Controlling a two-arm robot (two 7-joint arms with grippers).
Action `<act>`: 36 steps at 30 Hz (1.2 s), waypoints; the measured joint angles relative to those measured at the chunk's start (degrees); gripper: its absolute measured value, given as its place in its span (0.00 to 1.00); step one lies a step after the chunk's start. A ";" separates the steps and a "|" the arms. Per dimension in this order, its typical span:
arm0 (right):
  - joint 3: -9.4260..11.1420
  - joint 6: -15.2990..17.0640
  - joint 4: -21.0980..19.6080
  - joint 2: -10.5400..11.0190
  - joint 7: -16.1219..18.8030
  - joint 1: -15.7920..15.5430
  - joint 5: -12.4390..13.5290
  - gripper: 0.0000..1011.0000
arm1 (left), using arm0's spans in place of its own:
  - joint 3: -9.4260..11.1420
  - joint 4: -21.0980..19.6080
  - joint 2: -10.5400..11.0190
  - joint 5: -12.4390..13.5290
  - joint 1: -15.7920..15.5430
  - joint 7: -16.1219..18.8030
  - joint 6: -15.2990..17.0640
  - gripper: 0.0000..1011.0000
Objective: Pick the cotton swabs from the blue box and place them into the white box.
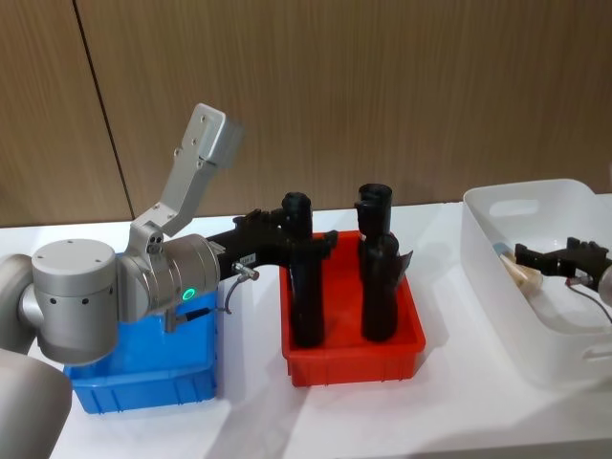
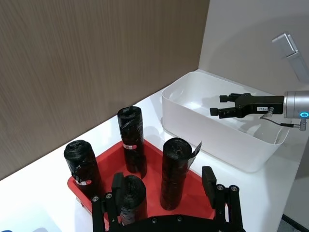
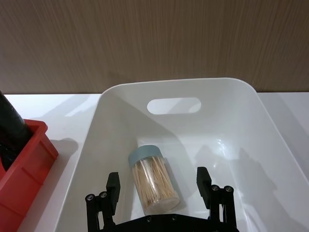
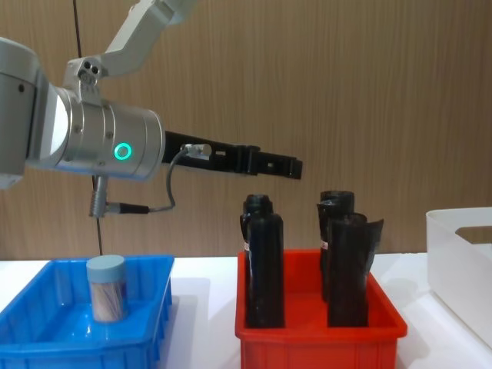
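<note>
Jaws spread wide and empty, right gripper (image 3: 158, 176) hangs over a swab jar (image 3: 153, 182) lying in the white box (image 3: 231, 123); left gripper (image 2: 163, 178), equally spread and empty, hovers above the red bin (image 1: 354, 363).

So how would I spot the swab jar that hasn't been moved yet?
Look to the robot's left for the bright blue box, beside the red bin. Standing upright inside it is the cotton swab jar: a small clear cylinder with a pale blue lid, packed with pale sticks, much shorter than the black bag rolls next door.

Blue box (image 1: 143, 382) half-hidden behind the left arm (image 1: 86, 287); white box (image 4: 455, 265) edge-cropped
</note>
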 joint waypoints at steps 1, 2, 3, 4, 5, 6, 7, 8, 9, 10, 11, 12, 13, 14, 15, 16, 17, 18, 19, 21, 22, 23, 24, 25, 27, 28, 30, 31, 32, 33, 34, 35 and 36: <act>0.02 -0.03 -0.14 0.01 -0.04 -0.06 0.00 0.99 | 0.00 0.00 0.00 0.00 0.00 0.00 0.00 0.99; 0.08 -0.18 -0.55 0.05 -0.17 -0.26 0.00 0.99 | 0.00 0.00 0.00 0.00 0.00 0.00 0.00 0.99; 0.11 -0.27 -0.74 0.07 -0.21 -0.35 0.00 0.99 | 0.00 0.00 0.00 0.00 0.00 0.00 0.00 0.99; 0.14 -0.40 -0.96 0.09 -0.27 -0.45 0.01 0.99 | 0.00 0.00 0.00 0.00 0.00 0.00 0.00 0.99; 0.14 -0.40 -0.96 0.09 -0.27 -0.45 0.01 0.99 | 0.00 0.00 0.00 0.00 0.00 0.00 0.00 0.99; 0.24 -0.69 -1.80 0.20 -0.46 -0.78 0.04 0.99 | 0.00 0.00 0.00 0.00 0.00 0.00 0.00 0.99; 0.31 -0.89 -2.13 0.25 -0.56 -0.95 0.09 0.99 | 0.00 0.00 0.00 0.00 0.00 0.00 0.00 0.99; 0.34 -1.03 -2.48 0.27 -0.59 -1.04 0.14 0.99 | 0.00 0.00 0.00 0.00 0.00 0.00 0.00 0.99; 0.38 -1.18 -2.85 0.30 -0.66 -1.16 0.21 0.99 | 0.00 0.00 0.00 0.00 0.00 0.00 0.00 0.99; 0.49 -1.46 -3.83 0.40 -0.79 -1.51 0.34 0.99 | 0.00 0.00 0.00 0.00 0.00 0.00 0.00 0.99; 0.54 -1.66 -4.24 0.45 -0.92 -1.67 0.40 0.99 | 0.00 0.00 0.00 0.00 0.00 0.00 0.00 0.99; 0.65 -1.93 -5.28 0.56 -1.06 -2.06 0.48 0.99 | 0.00 0.00 0.00 0.00 0.00 0.00 0.00 0.99; 0.71 -2.08 -5.78 0.60 -1.13 -2.24 0.54 0.99 | 0.00 0.00 0.00 0.00 0.00 0.00 0.00 0.99; 0.78 -2.23 -6.30 0.64 -1.24 -2.42 0.62 0.99 | 0.00 0.00 0.00 0.00 0.00 0.00 0.00 0.99; 0.84 -2.40 -7.00 0.71 -1.38 -2.67 0.75 0.99 | 0.00 0.00 0.00 0.00 0.00 0.00 0.00 0.99; 0.95 -2.69 -8.07 0.81 -1.56 -3.08 0.88 0.99 | 0.00 0.00 0.00 0.00 0.00 0.00 0.00 0.99; 1.01 -2.84 -8.64 0.85 -1.65 -3.30 0.94 0.99 | 0.00 0.00 0.00 0.00 0.00 0.00 0.00 0.99; 1.05 -3.06 -9.21 0.90 -1.77 -3.52 1.06 0.99 | 0.00 0.00 0.00 0.00 0.00 0.00 0.00 0.99; 1.16 -3.37 -10.39 1.00 -2.02 -4.00 1.29 0.99 | 0.00 0.00 0.00 0.00 0.00 0.00 0.00 0.99; 1.26 -3.68 -11.65 1.08 -2.25 -4.53 1.44 0.99 | 0.00 0.00 0.00 0.00 0.00 0.00 0.00 0.99; 1.36 -4.09 -13.09 1.18 -2.49 -5.16 1.77 0.99 | 0.00 0.00 0.00 0.00 0.00 0.00 0.00 0.99; 1.41 -4.26 -13.71 1.22 -2.67 -5.45 1.87 0.99 | 0.00 0.00 0.00 0.00 0.00 0.00 0.00 0.99; 1.48 -4.44 -14.54 1.28 -2.81 -5.86 2.01 0.99 | 0.00 0.00 0.00 0.00 0.00 0.00 0.00 0.99; 1.51 -4.62 -14.98 1.32 -2.93 -6.17 2.19 0.99 | 0.00 0.00 0.00 0.00 0.00 0.00 0.00 0.99; 1.64 -5.29 -17.05 1.42 -3.36 -7.11 2.67 0.99 | 0.00 0.00 0.00 0.00 0.00 0.00 0.00 0.99; 1.73 -5.73 -18.41 1.51 -3.67 -7.89 3.01 0.99 | 0.00 0.00 0.00 0.00 0.00 0.00 0.00 0.99; 1.81 -6.19 -19.56 1.56 -3.95 -8.57 3.34 0.99 | 0.00 0.00 0.00 0.00 0.00 0.00 0.00 0.99; 1.92 -6.76 -20.65 1.63 -4.28 -9.26 3.78 0.99 | 0.00 0.00 0.00 0.00 0.00 0.00 0.00 0.99; 1.96 -7.01 -21.31 1.67 -4.43 -9.73 4.01 0.99 | 0.00 0.00 0.00 0.00 0.00 0.00 0.00 0.99; 1.98 -7.26 -21.62 1.68 -4.59 -9.94 4.18 0.99 | 0.00 0.00 0.00 0.00 0.00 0.00 0.00 0.99; 2.05 -7.84 -22.73 1.73 -4.86 -10.75 4.57 0.99 | 0.00 0.00 0.00 0.00 0.00 0.00 0.00 0.99; 2.09 -8.23 -23.17 1.75 -5.02 -11.10 4.82 0.99 | 0.00 0.00 0.00 0.00 0.00 0.00 0.00 0.99; 2.13 -8.55 -23.62 1.77 -5.18 -11.45 4.99 0.99 | 0.00 0.00 0.00 0.00 0.00 0.00 0.00 0.99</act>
